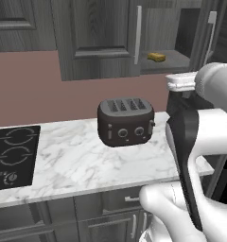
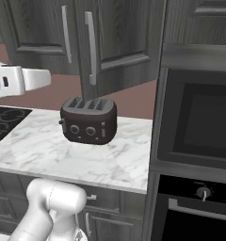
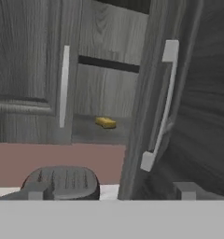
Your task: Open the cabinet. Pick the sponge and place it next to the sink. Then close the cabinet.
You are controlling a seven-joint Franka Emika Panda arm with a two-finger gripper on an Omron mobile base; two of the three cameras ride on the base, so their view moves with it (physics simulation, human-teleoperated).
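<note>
We see the gripper (image 3: 110, 190) with its fingers spread wide, holding nothing, facing the cabinet (image 3: 34, 70). Its right door (image 3: 179, 107) stands ajar. The sponge (image 3: 106, 123) lies ahead on the shelf inside; the toaster (image 3: 62, 183) sits below.

No legible text or labels anywhere, perhaps tiny blurred markings on the toaster (image 1: 126, 121).

The cabinet's (image 3: 109, 88) gap between its doors gives passage to the shelf; the open right door (image 3: 188, 107) (swung outward) crowds one side, the toaster (image 1: 126, 121) below.
</note>
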